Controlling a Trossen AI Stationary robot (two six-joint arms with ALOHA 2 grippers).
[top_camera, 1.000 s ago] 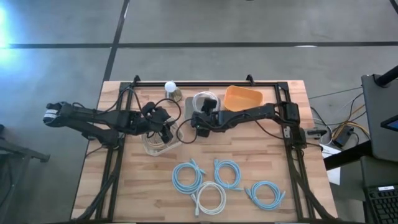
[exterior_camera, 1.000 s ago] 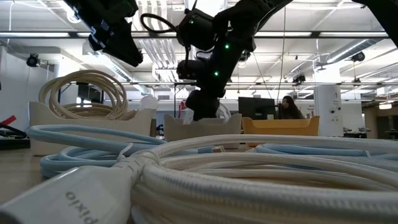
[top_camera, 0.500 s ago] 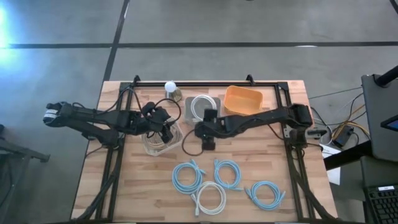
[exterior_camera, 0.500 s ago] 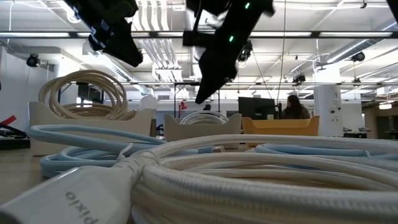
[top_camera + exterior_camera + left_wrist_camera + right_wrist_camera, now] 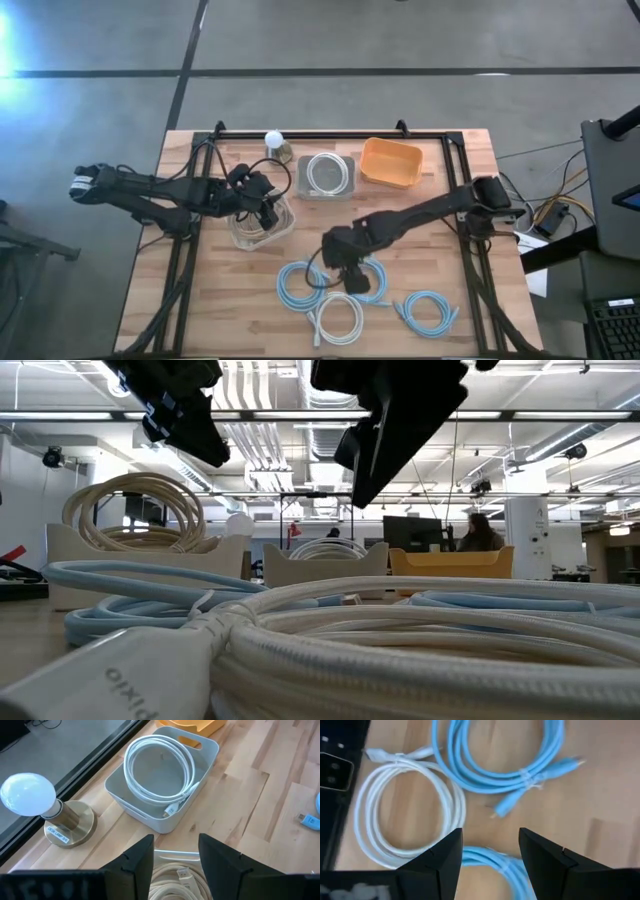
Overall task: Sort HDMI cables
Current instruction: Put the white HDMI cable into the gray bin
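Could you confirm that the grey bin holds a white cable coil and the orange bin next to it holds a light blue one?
Not quite. The grey bin does hold a white cable coil, but the orange bin beside it looks empty in the high view.

**Right arm off the grey bin, now over the loose coils**

Right gripper [image 5: 345, 272] is no longer at the grey bin [image 5: 328, 192]; it now hovers above the loose cables at the near side of the table, jaws apart and empty. Behind it, the white coil [image 5: 327, 172] lies uncovered in the grey bin. Directly under its fingers: a light blue cable [image 5: 506, 760] and a white cable [image 5: 407, 815]. In the low view its dark bulk [image 5: 400, 415] looms larger and nearer.
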